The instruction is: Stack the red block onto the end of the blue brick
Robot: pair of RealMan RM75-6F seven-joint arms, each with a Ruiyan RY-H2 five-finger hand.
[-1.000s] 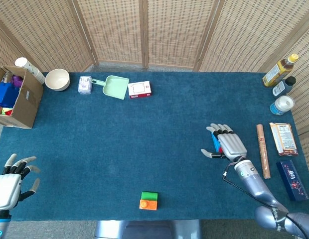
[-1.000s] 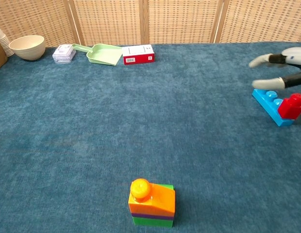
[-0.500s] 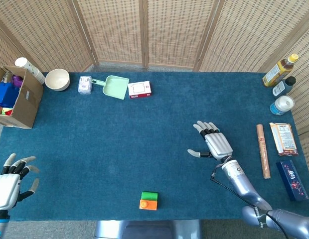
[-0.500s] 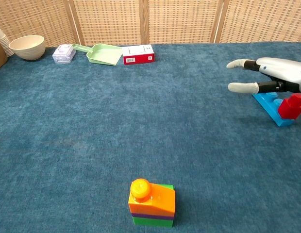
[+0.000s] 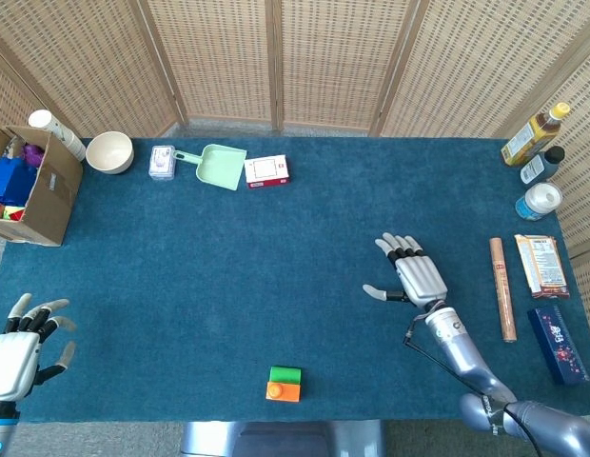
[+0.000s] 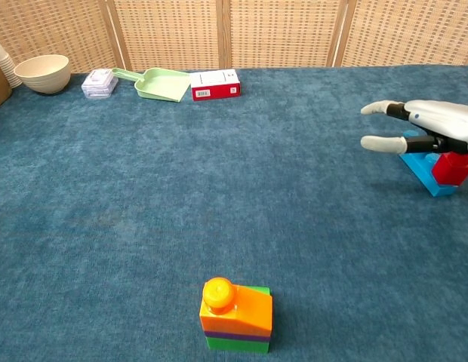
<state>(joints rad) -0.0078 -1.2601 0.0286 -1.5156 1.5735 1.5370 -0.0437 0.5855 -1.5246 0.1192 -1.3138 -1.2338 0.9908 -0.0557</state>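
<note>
in the head view, the right hand [image 5: 416,277] is seen from above, flat over the blue cloth, fingers spread wide and nothing held; the blocks are hidden beneath it. the left hand [image 5: 21,347] is shown at the near left edge, fingers apart and empty. in the chest view, the red block [image 6: 451,167] is seen seated on the near end of the blue brick [image 6: 426,167], which is tilted on the cloth, just under the right hand.
</note>
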